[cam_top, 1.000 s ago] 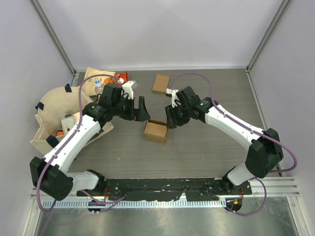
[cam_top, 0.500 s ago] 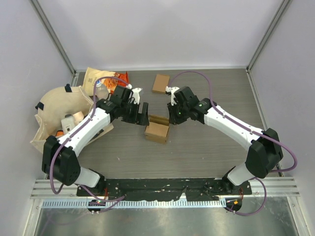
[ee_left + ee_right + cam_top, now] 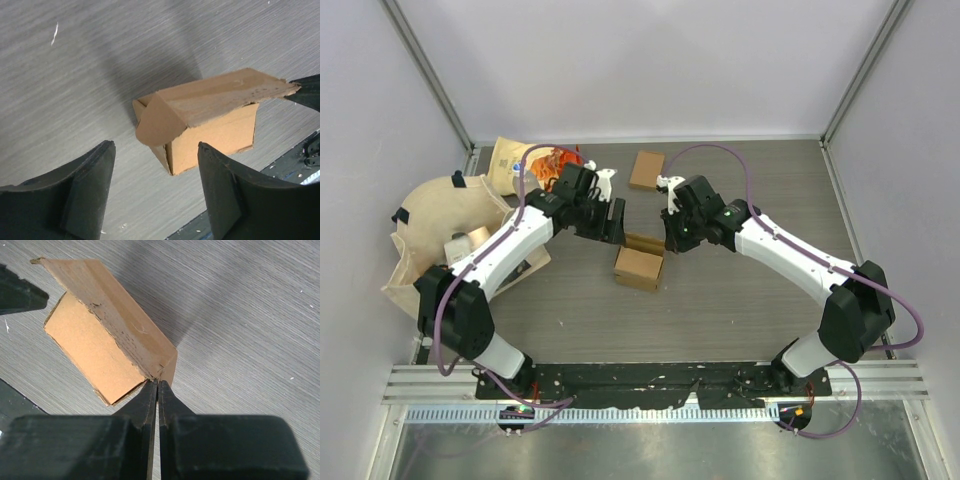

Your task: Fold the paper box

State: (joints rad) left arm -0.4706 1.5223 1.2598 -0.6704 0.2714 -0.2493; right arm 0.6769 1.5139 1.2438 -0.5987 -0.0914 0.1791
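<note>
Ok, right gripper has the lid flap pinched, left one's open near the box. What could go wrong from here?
1. The right gripper pinches only a corner of the lid flap, whose edge looks frayed: it could slip or tear.
2. Nothing pins the box; pulling may drag or tip it.
3. The rounded side flap sticks outward; the open left gripper could crush it instead of tucking.
</note>
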